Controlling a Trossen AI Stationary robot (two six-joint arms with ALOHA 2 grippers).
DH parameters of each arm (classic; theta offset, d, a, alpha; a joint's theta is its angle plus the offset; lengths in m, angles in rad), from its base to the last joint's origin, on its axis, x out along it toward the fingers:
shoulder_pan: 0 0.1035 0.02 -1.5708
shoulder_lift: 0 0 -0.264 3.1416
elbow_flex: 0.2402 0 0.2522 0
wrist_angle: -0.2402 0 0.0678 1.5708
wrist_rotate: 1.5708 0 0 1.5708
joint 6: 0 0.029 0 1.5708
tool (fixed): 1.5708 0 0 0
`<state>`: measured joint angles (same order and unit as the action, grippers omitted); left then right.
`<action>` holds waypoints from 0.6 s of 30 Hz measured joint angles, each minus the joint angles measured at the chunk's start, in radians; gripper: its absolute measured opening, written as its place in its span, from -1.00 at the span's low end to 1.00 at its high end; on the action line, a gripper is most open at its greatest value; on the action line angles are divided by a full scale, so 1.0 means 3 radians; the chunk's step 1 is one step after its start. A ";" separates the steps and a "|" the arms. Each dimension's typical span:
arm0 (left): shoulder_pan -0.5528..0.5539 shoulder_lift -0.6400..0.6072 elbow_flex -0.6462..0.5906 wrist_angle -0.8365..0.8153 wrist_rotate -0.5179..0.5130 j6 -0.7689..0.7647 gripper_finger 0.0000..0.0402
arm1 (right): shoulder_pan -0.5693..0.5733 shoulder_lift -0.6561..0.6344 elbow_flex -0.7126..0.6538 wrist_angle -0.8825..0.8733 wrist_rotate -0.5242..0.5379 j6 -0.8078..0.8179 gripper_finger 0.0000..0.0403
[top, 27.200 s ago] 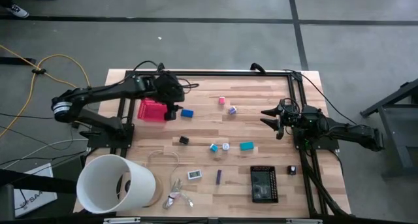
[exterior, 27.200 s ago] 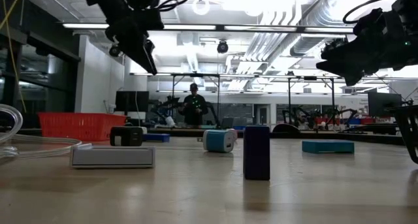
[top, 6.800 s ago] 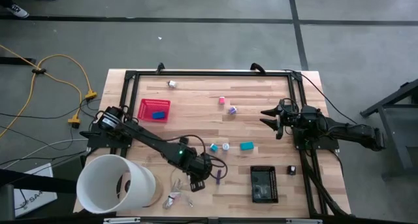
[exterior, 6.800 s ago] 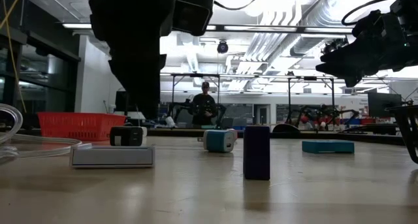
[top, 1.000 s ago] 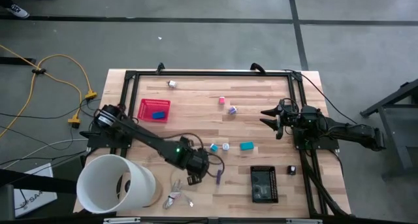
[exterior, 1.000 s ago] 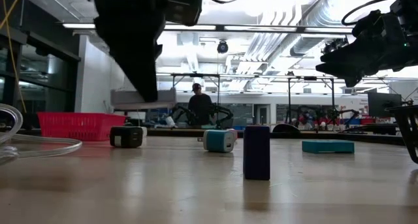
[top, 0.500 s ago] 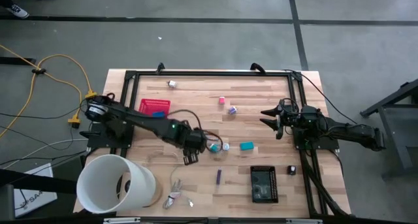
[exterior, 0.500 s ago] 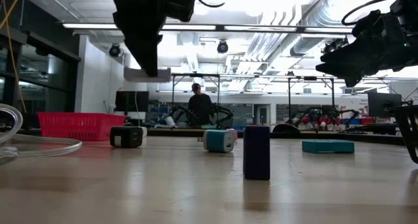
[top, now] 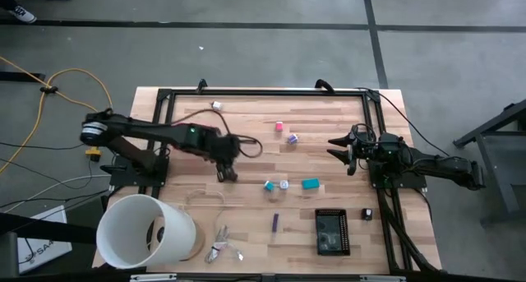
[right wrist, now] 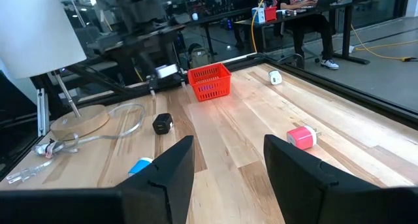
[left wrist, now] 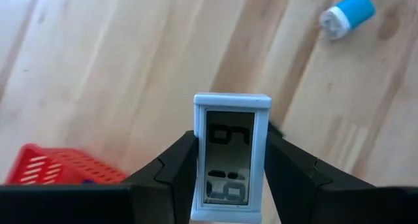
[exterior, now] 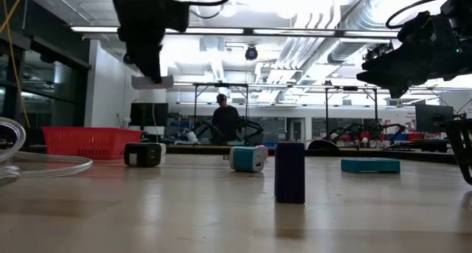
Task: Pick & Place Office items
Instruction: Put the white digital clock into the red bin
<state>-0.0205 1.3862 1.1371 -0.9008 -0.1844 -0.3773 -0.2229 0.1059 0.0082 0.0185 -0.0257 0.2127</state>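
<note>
My left gripper (top: 223,157) hangs over the table's left middle, shut on a small white digital clock (left wrist: 232,160) that also shows held aloft in the low view (exterior: 153,81). The red basket (left wrist: 57,175) lies just beyond it toward the left edge. Loose items rest flat on the wood: a blue-and-white cylinder (top: 269,186), a teal block (top: 310,183), a pink piece (top: 279,127), a purple block (top: 275,223) and a black block (exterior: 143,154). My right gripper (top: 344,150) waits open above the right edge. My left gripper pinches the clock between its two fingers (left wrist: 175,166), one on each long side (left wrist: 198,164). The fingers come from above, pointing down, and stand square to the clock's length. The clock is lifted clear of the table and lies level, its display facing up.
A lamp with a big white shade stands at the near left corner. Beside it are a pale wire loop (top: 205,196) and a silvery clump (top: 222,250). A black basket (top: 333,231) sits near right. A person (exterior: 225,122) stands in the room behind.
My left gripper, keeping the clock, has risen and swung from the near middle toward the far left, toward the red basket. The clock has gone from just above the table to well clear of it.
</note>
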 joint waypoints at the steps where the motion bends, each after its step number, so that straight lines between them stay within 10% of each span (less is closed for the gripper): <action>1: 0.0074 -0.0082 -0.0076 0.0009 0.0012 0.0049 -0.26 | 0.0001 0.0000 0.0000 -0.0001 0.0000 0.0001 -0.15; 18: 0.1527 -0.0583 -0.0825 0.0134 0.0832 0.1291 -0.26 | 0.0001 0.0000 0.0000 0.0000 0.0000 0.0001 -0.15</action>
<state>0.4377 1.2114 0.8897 -0.8605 0.0652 0.0100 -0.2226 0.1059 0.0081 0.0185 -0.0257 0.2130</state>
